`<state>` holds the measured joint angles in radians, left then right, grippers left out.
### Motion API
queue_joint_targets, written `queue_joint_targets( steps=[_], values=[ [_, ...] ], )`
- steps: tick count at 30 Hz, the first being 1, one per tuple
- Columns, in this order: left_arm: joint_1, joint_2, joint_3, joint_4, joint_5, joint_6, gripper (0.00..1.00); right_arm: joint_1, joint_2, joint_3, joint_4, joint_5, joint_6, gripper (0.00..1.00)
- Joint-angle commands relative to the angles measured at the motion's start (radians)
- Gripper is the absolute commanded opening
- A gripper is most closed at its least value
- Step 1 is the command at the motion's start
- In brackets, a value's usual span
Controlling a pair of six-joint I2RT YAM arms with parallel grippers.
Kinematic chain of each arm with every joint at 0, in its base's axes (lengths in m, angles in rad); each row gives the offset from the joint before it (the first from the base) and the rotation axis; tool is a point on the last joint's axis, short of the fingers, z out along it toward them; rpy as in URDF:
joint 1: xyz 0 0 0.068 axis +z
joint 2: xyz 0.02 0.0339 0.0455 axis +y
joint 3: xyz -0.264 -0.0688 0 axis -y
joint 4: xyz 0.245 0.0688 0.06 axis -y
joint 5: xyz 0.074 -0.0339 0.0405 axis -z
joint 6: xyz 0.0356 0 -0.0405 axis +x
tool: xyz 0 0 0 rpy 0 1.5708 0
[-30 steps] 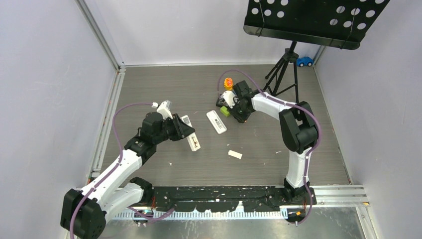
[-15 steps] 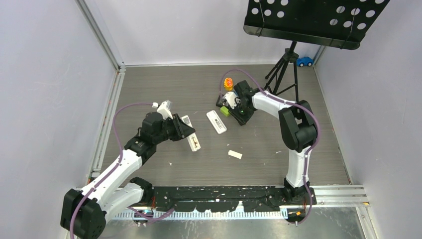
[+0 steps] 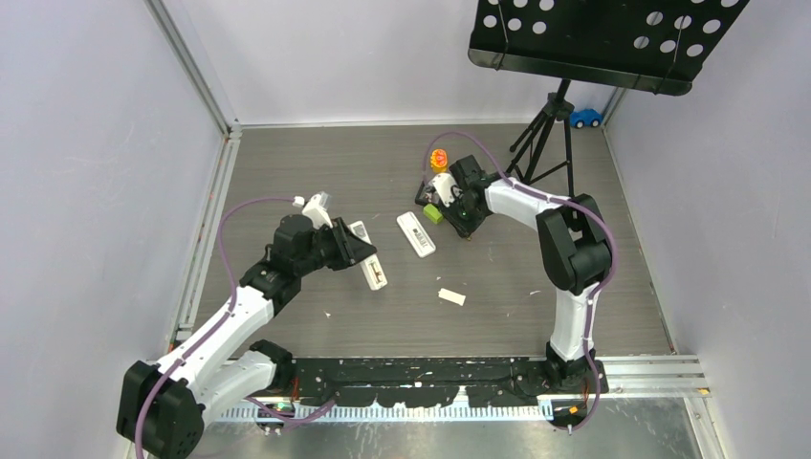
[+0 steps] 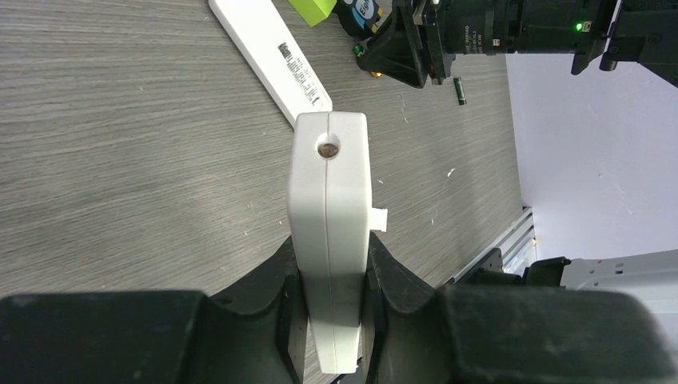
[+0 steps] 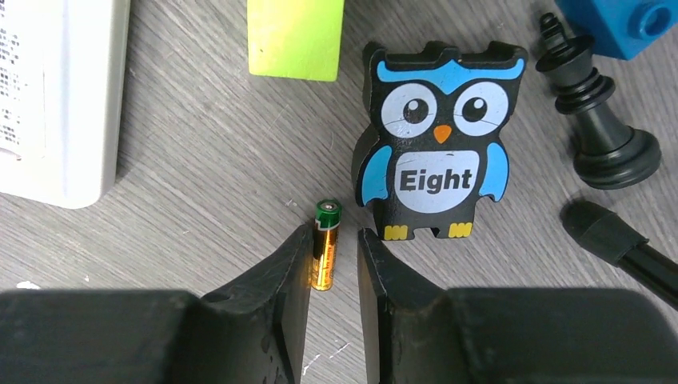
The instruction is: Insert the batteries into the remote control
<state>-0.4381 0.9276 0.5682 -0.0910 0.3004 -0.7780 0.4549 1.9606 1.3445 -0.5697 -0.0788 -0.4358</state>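
While my right gripper (image 5: 334,240) hangs low over the table (image 5: 200,200), its jaws stand a little apart, straddling one battery (image 5: 325,244). That battery lies flat on the wood at lower centre of the right wrist view, green-capped end pointing up the frame, orange body running down into the gap. The finger on the frame's left side looks to be touching it, or nearly so. A sliver of bare table shows between the battery and the other finger, so nothing is pinched. Just right of the battery stands an owl block (image 5: 432,144) marked "Eight"; a green block (image 5: 296,36) sits at top centre, a black chess piece (image 5: 600,120) at upper right. A slimmer white remote (image 5: 56,96) fills the upper left corner. My left gripper (image 4: 330,264) is pressed together on the remote control (image 4: 329,200), clamping it on edge by its two broad faces. One narrow end with a small round hole faces the left wrist camera, centre of frame. From above, the remote control (image 3: 373,271) sits left of centre, well apart from the right gripper (image 3: 448,206). A second battery (image 4: 460,90) lies loose at upper right of the left wrist view.
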Motion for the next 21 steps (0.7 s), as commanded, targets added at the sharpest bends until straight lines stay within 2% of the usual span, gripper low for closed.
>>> queue_joint_targets(
  steps=[1,4,7,12,21],
  values=[
    [0.004,0.005,0.042,0.075,0.028,-0.007,0.0,0.007,0.01,-0.04,0.063,0.02,0.015,0.31],
    [0.004,0.002,0.042,0.077,0.029,-0.009,0.0,0.007,0.012,-0.038,0.045,0.022,0.016,0.11],
    [0.004,0.002,0.042,0.079,0.032,-0.013,0.0,0.008,-0.016,-0.047,0.054,0.032,0.036,0.02],
    [0.004,0.01,0.037,0.131,0.044,-0.032,0.0,0.019,-0.169,-0.096,0.103,0.011,0.142,0.0],
    [0.004,0.077,0.015,0.375,0.104,-0.122,0.0,0.151,-0.591,-0.241,0.349,-0.009,0.57,0.0]
  ],
)
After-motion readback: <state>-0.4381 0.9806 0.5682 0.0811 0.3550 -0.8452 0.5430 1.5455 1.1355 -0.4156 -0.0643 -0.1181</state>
